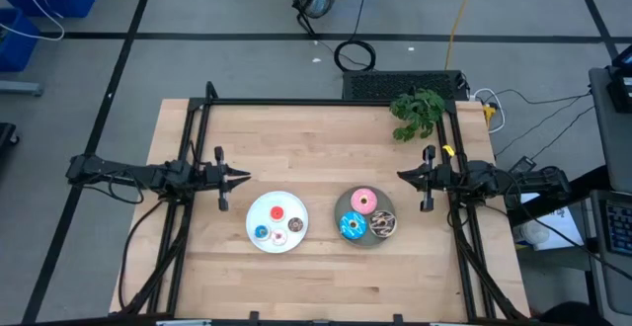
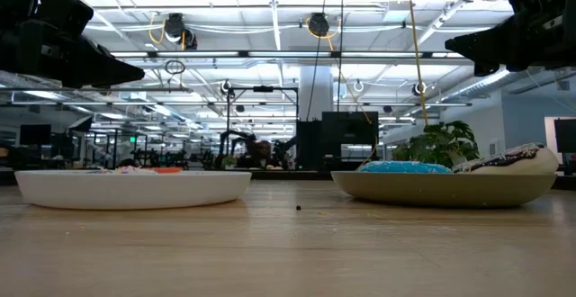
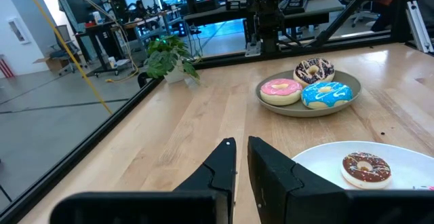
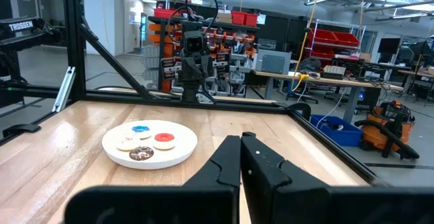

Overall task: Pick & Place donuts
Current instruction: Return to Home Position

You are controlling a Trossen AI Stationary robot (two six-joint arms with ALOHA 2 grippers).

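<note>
Seven in all, is it? Where do they lie?

— Yes, all on two plates that sit side by side, apart, on the counter [image 1: 316,133]. The white plate [image 1: 259,210], on the left, carries the four tiny ones: the red-orange donut [image 1: 277,211], the blue donut [image 1: 261,232], the whitish donut [image 1: 279,237] and the brown donut [image 1: 294,225]. The grey plate [image 1: 367,244], on the right, carries the three larger ones. The pink donut [image 1: 363,202] is toward the edge where the leafy plant [image 1: 419,112] stands. The blue-sprinkled donut [image 1: 353,226] and the dark brown-sprinkled donut [image 1: 382,224] lie side by side in front of it.

Which way do they point?

— Each lies flat, hole facing up. Being round, none shows a long axis.

And the hands?

— Both hang well above the counter and level, pointing at each other across it. The left hand [image 1: 244,177] is near the left edge, off the white plate's corner. The right hand [image 1: 401,176] is near the right edge, beside the grey plate. Each has its fingers drawn together, the left with only a thin slit between them, the right with none.
</note>
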